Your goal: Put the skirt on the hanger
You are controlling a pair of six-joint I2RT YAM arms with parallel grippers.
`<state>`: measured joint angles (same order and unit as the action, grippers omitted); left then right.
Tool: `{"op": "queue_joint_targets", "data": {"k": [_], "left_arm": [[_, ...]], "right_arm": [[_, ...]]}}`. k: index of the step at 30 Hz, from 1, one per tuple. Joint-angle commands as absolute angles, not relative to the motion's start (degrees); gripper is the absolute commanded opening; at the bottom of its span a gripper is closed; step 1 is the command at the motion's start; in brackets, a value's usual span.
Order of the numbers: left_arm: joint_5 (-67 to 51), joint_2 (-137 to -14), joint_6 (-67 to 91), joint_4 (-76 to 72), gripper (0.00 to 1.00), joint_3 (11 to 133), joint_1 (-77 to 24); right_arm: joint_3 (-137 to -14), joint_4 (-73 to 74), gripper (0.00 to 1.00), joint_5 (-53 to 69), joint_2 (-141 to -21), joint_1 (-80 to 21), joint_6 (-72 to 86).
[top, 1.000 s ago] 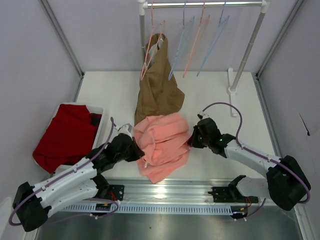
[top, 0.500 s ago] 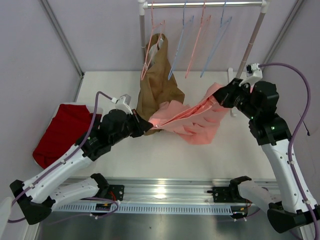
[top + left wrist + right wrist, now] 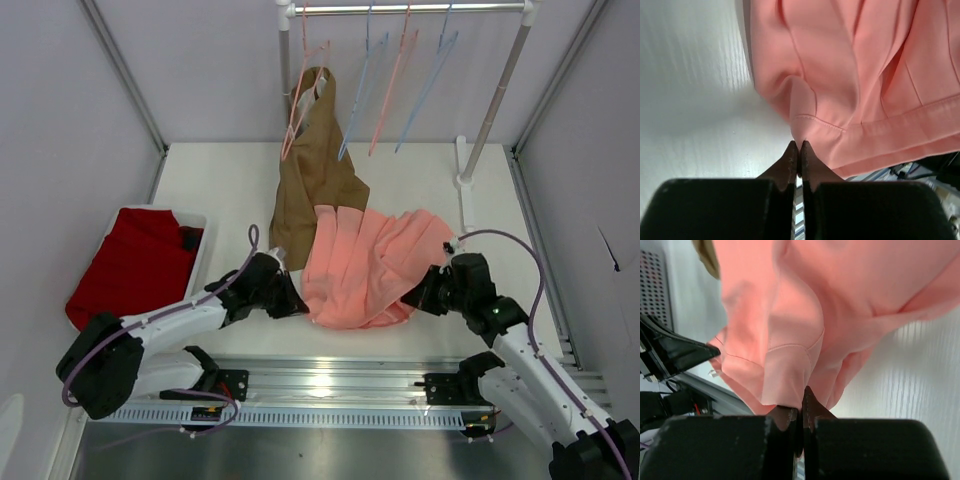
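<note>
Since 0.5 s ago both arms are low; the skirt [image 3: 365, 265], then stretched in the air between them, now lies fanned out on the white surface [image 3: 220, 190]. It sits near-centre, pleats running far to near.

Its far-left edge lies against the lower end of the brown garment [image 3: 315, 180]. That garment hangs from a pink hanger [image 3: 298, 100] on the rail [image 3: 410, 9] at the far side.

Dark red cloth [image 3: 135, 265] sits in a white bin [image 3: 200, 222] at left, well apart from the skirt.

On the rail, right of the brown garment, in order:
- left pale-blue hanger [image 3: 362, 100]
- second pink hanger [image 3: 391, 95]
- right pale-blue hanger [image 3: 425, 95]

All three are well apart from the skirt.

Left fingers [image 3: 295, 305] are at the skirt's near-left edge. In the left wrist view the left fingers [image 3: 796, 150] are pressed almost together, pinching a hem corner.

Right fingers [image 3: 428, 295] are at the skirt's near-right edge. In the right wrist view the right fingers [image 3: 805, 402] are closed tight on a fold of the pink fabric.
</note>
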<state>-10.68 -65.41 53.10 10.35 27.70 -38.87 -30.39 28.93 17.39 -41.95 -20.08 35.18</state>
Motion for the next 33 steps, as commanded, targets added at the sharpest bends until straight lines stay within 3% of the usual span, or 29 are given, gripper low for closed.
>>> {"op": "queue_joint_targets", "data": {"k": [1,2,3,7,22,33], "left_arm": [[-16.87,-66.53,52.05,-1.75,0.22,26.63,-40.85],[-15.66,-65.58,51.16,-1.32,0.3,26.8,-41.74],[-14.95,-64.78,50.37,-0.97,0.47,27.24,-43.4],[-10.29,-60.48,43.7,4.21,0.64,29.61,-46.75],[10.97,-52.3,39.46,23.19,0.59,31.2,-59.41],[8.96,-55.53,51.66,13.63,0.58,25.49,-62.05]], "right_arm": [[-28.22,24.26,0.0,15.13,-39.11,-22.32,40.95],[-27.95,24.52,0.0,14.07,-39.02,-24.06,41.04],[-28.21,25.48,0.0,12.76,-38.85,-24.95,41.04],[-28.83,27.25,0.0,7.56,-39.29,-28.3,41.39],[-30.67,27.95,0.0,3.16,-43.77,-31.9,42.1],[-30.76,28.12,0.0,3.16,-43.86,-32.43,42.1]]}}
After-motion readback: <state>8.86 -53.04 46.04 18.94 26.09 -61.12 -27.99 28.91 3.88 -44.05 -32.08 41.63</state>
